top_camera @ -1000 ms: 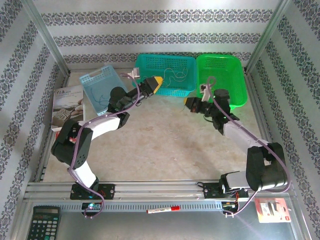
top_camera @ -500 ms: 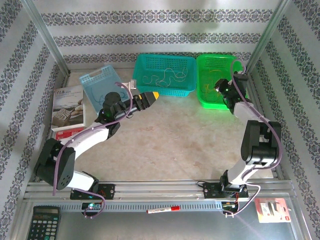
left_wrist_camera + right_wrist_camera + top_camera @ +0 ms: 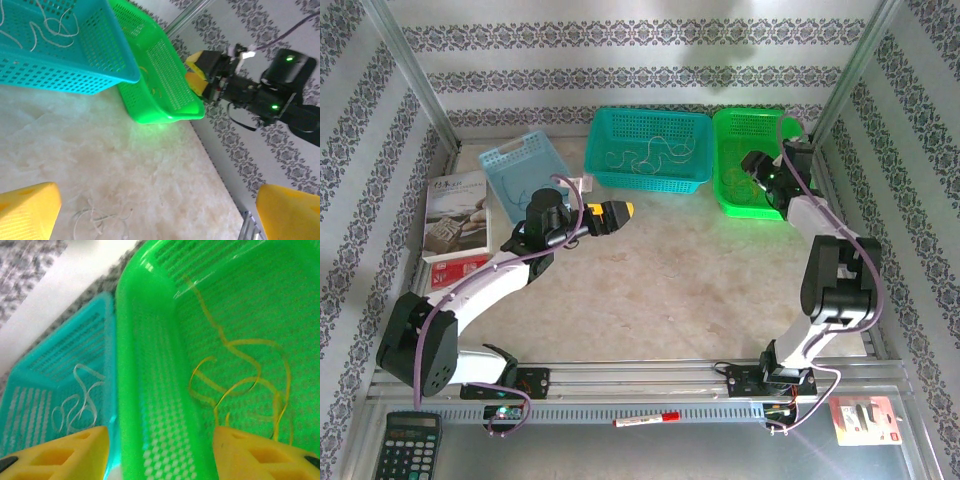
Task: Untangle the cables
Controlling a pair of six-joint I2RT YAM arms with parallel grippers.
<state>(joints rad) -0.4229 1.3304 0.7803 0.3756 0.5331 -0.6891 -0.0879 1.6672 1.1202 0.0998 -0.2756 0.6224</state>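
Observation:
A small clump of thin white cables (image 3: 95, 217) lies on the table just ahead of my left gripper (image 3: 157, 215), which is open with nothing between its yellow fingers (image 3: 27, 212). From above, that left gripper (image 3: 623, 212) hovers over the table in front of the teal basket (image 3: 605, 165). More white cables (image 3: 655, 155) lie in that basket. My right gripper (image 3: 160, 455) is open over the green basket (image 3: 150, 390), where yellow cables (image 3: 240, 380) lie loose on the floor. From above, the right gripper (image 3: 755, 168) sits over the green basket (image 3: 730, 205).
A light blue basket (image 3: 525, 175) and a book (image 3: 455, 215) sit at the left back. The walled enclosure's metal posts stand close behind the baskets. A calculator (image 3: 405, 445), a marker (image 3: 645, 418) and a red packet (image 3: 865, 418) lie on the near ledge.
My right arm swung from the table's middle to the green basket and its jaws opened. My left gripper drew back from the teal basket towards the near left and opened wider.

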